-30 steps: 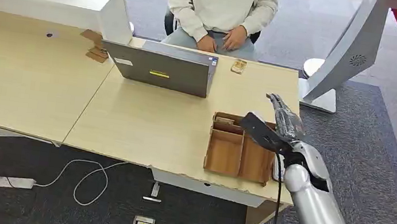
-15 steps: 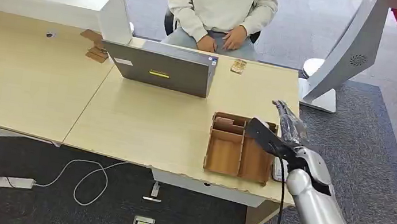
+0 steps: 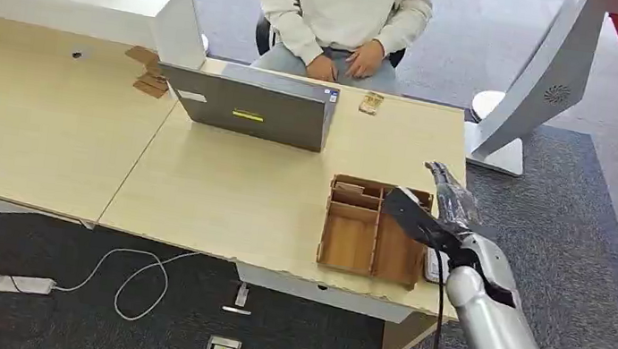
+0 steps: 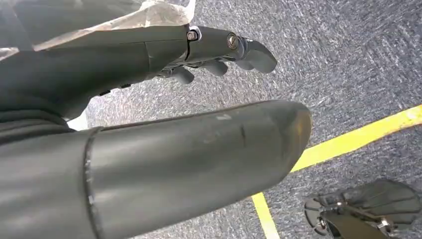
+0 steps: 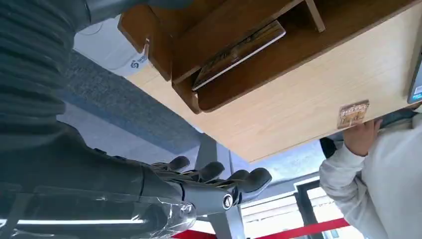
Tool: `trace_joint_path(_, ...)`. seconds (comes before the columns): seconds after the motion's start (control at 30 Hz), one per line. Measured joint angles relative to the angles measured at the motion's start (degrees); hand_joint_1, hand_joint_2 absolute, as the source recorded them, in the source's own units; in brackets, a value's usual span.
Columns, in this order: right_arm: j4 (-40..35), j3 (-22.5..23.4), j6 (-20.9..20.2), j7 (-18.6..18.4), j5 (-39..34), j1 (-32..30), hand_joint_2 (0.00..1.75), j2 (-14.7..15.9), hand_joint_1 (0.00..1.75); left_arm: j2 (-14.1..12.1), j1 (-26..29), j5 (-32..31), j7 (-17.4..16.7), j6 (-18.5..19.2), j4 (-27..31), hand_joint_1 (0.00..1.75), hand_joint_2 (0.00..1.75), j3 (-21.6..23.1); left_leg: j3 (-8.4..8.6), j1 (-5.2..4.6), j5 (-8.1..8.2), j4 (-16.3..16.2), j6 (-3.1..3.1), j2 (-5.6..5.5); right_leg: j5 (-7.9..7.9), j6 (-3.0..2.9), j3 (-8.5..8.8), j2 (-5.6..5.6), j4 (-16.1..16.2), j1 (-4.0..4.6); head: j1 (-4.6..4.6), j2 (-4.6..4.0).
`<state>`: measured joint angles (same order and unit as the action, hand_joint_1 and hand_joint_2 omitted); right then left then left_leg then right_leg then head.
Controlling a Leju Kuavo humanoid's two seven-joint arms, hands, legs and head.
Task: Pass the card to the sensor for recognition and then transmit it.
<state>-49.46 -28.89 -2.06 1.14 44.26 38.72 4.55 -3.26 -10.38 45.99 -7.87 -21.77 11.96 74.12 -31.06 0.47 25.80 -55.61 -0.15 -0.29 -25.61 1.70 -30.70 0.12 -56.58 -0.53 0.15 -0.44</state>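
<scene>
A card [image 5: 239, 47] lies tilted in a far compartment of the brown wooden tray [image 3: 350, 243], near the desk's right front corner. My right hand [image 3: 435, 214] hovers over the tray's right side, fingers stretched out and apart, holding nothing. In the right wrist view the right hand [image 5: 199, 191] stays clear of the card. A white sensor pad [image 3: 431, 265] lies just right of the tray, partly hidden by my wrist. My left hand [image 4: 189, 144] hangs over the carpet with nothing in it.
A grey laptop [image 3: 251, 108] stands behind the tray, and a person [image 3: 345, 8] sits across the desk. A small brown tag [image 3: 371, 103] lies near the far edge. A white stand [image 3: 543, 79] rises right of the desk.
My right hand has drifted slightly back toward me and to the right, over the tray's right side. It is still holding nothing.
</scene>
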Motion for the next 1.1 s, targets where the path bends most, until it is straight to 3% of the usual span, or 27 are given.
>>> trace_joint_path(0.9, 0.9, 0.0, 0.8, 1.1, 0.3, 0.0, 1.75, -1.5, 0.0, 0.0, 0.0, 0.0, 0.2, 0.0, 0.0, 0.0, 0.0, 0.0, -0.01, 0.0, 0.0, 0.0, 0.0, 0.0, 0.0, 0.0, 0.0, 0.0, 0.0, 0.0, 0.0, 0.0)
trace_joint_path(0.97, 1.1, 0.0, 0.8, 1.1, 0.3, 0.0, 1.75, -1.6, 0.28, 0.0, 0.0, 0.0, 0.2, 0.0, 0.0, 0.0, 0.0, 0.0, 0.0, 0.0, 0.0, 0.0, 0.0, 0.0, 0.0, 0.0, 0.0, 0.0, 0.0, 0.0, 0.0, 0.0)
trace_joint_path(1.0, 1.2, 0.0, 0.8, 1.1, 0.3, 0.0, 1.75, -1.7, 1.05, 0.0, 0.0, 0.0, 0.2, 0.0, 0.0, 0.0, 0.0, 0.0, 0.0, 0.0, 0.0, 0.0, 0.0, 0.0, 0.0, 0.0, 0.0, 0.0, 0.0, 0.0, 0.0, 0.0)
trace_joint_path(1.03, 1.3, 0.0, 0.8, 1.1, 0.3, 0.0, 1.75, -1.7, 1.55, 0.0, 0.0, 0.0, 0.2, -0.2, 0.0, 0.0, 0.0, 0.0, -0.01, 0.0, 0.0, 0.0, 0.0, 0.0, 0.0, 0.0, -0.01, 0.0, 0.0, 0.0, 0.0, 0.0)
trace_joint_path(1.07, 1.5, 0.0, 0.8, 1.1, 0.3, 0.0, 1.75, -1.7, 1.73, 0.1, 0.0, 0.0, 0.2, -0.4, 0.0, 0.0, 0.0, 0.0, 0.0, 0.0, 0.0, 0.0, 0.0, 0.0, 0.0, 0.0, 0.0, 0.0, 0.0, 0.0, -0.02, 0.0)
trace_joint_path(1.1, 1.6, 0.0, 0.8, 1.1, 0.3, 0.0, 1.75, -1.8, 1.75, 0.1, 0.0, 0.0, 0.2, -0.3, 0.0, 0.0, 0.0, 0.0, 0.0, 0.0, 0.0, 0.0, 0.0, 0.0, 0.0, 0.0, 0.0, 0.0, 0.0, 0.0, 0.0, 0.0)
